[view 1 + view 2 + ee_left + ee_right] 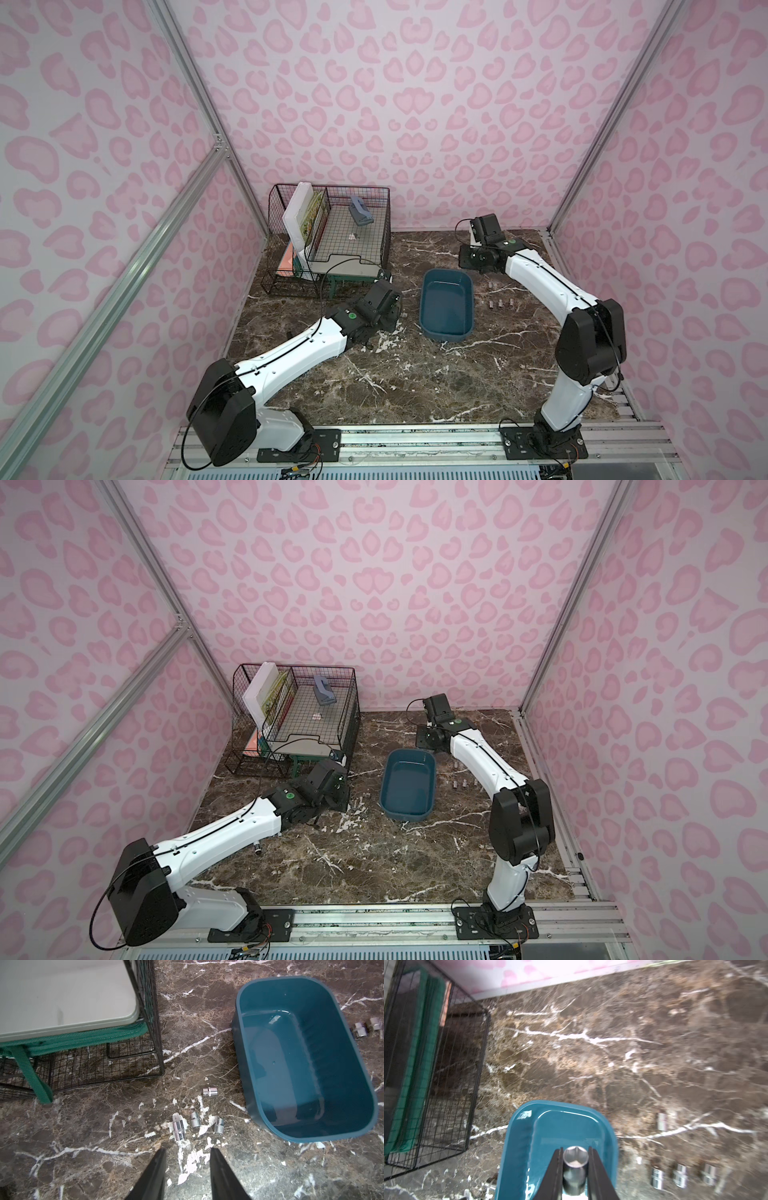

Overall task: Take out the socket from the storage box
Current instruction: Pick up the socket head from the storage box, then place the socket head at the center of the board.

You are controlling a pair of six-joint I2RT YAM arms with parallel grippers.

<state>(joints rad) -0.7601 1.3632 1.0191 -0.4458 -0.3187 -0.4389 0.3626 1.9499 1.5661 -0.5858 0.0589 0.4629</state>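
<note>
The storage box [449,299] lies right of the wire rack [384,232], loose sockets [209,1092] flanking it.

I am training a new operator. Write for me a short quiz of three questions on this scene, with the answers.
1. True or false: the left gripper is shut on a socket.
2. What does the right gripper hold? A) a socket B) a screwdriver C) nothing
3. Fill in: the black wire rack stands on the ___ arm's side of the storage box.
Key: 1 false, its jaws stand open and empty; 2 A; 3 left.
</note>
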